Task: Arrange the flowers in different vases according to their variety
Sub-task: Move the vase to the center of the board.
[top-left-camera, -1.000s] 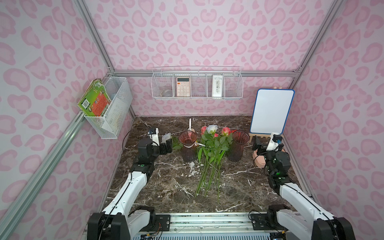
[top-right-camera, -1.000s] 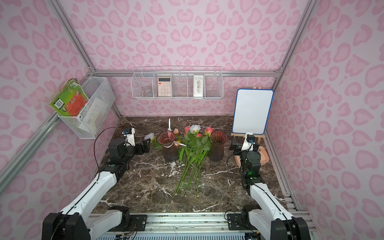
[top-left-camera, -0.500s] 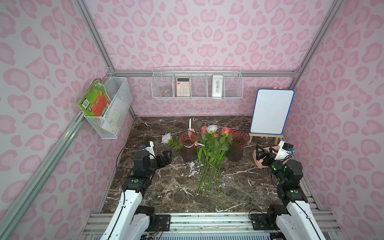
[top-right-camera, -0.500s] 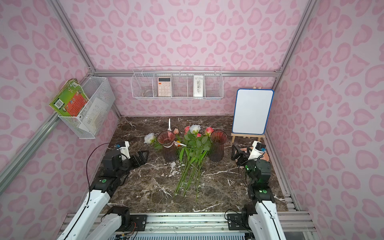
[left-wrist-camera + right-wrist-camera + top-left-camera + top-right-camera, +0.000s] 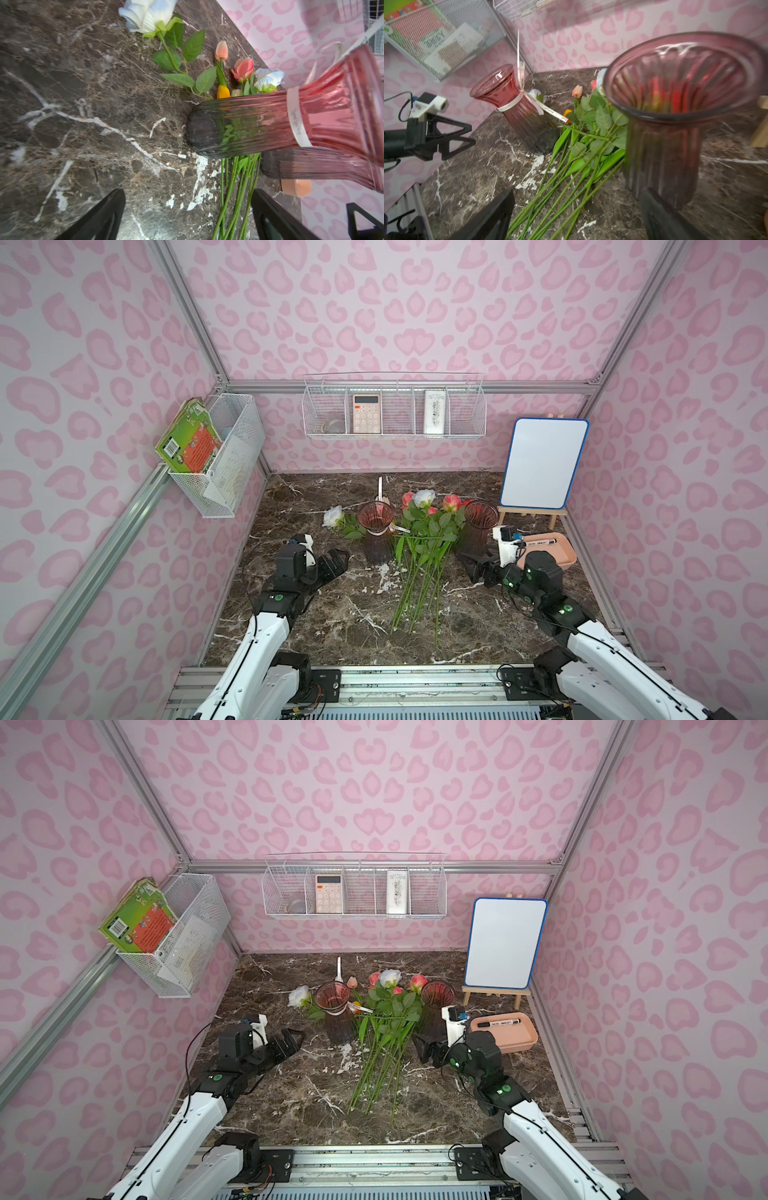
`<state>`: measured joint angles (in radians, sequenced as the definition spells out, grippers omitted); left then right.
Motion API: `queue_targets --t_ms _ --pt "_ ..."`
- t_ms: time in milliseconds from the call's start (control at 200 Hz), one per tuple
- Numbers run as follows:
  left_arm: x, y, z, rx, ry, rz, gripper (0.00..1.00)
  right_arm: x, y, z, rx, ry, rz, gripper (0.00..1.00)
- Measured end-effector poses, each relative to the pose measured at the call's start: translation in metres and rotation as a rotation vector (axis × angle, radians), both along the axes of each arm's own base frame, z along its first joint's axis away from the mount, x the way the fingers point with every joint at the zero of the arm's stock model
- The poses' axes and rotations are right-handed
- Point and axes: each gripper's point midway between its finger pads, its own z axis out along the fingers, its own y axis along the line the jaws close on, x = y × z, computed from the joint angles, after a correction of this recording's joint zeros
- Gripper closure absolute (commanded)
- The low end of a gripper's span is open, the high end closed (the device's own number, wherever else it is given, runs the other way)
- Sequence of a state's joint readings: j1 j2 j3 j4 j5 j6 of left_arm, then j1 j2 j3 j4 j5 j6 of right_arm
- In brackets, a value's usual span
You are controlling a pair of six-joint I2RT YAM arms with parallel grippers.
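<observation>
Low over the desk (image 5: 332, 635), both claws are empty. The left claw (image 5: 337, 562) has its jaws spread wide with only bare marble between them. The right claw (image 5: 471, 566) is likewise spread and grips nothing.

Taking 12 o'clock as the back wall, the ribboned vase (image 5: 376, 531) stands upright at about 2 o'clock from the left claw, near but apart. The plain vase (image 5: 478, 526) stands just beside the right claw at 12 o'clock. Neither vase appears to hold a stem yet.

The flowers (image 5: 424, 556) lie flat between the vases, at 9 o'clock from the right claw. Their blooms point toward 12 and their stem ends fan out toward 6. A lone white rose (image 5: 332, 516) lies apart at 9 o'clock from the ribboned vase.

The step in hand looks like the first pick. It would go best on one stem only, gripped on its bare run toward 6 o'clock, where the stems spread apart and no leaves crowd the jaws.

The broad-leaved roses overlap the slim tulips (image 5: 223, 91), so a slow lift should let neighbouring stems slide free. The stem should be tipped upright before its end is lowered into a flared mouth. The free claw could steady that vase, since a sideways nudge on the tall narrow glass may topple it.
</observation>
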<state>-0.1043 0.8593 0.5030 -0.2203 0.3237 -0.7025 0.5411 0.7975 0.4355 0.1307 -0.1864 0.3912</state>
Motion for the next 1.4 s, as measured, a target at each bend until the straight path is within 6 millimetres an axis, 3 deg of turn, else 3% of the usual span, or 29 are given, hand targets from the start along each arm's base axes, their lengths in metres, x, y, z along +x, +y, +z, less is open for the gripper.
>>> queue_targets --t_ms 120,245,410,870,1400 --pt "-0.009 -0.022 -0.005 0.007 0.007 -0.088 0.02 0.004 0.018 -0.009 -0.043 0.035 0.017 0.23" --pt "-0.028 -0.047 -0.027 0.039 0.059 -0.194 0.06 0.004 0.047 -0.022 -0.091 0.084 0.074 0.25" --pt "-0.036 -0.056 -0.045 0.102 0.118 -0.228 0.07 0.014 0.082 -0.032 -0.167 0.127 0.117 0.29" --pt "-0.025 -0.01 -0.051 0.286 0.152 -0.041 0.08 0.073 0.161 -0.078 -0.28 0.175 0.194 0.45" --pt "-0.023 0.006 -0.041 0.295 0.109 0.012 0.08 0.082 0.245 -0.1 -0.135 0.059 0.478 0.45"
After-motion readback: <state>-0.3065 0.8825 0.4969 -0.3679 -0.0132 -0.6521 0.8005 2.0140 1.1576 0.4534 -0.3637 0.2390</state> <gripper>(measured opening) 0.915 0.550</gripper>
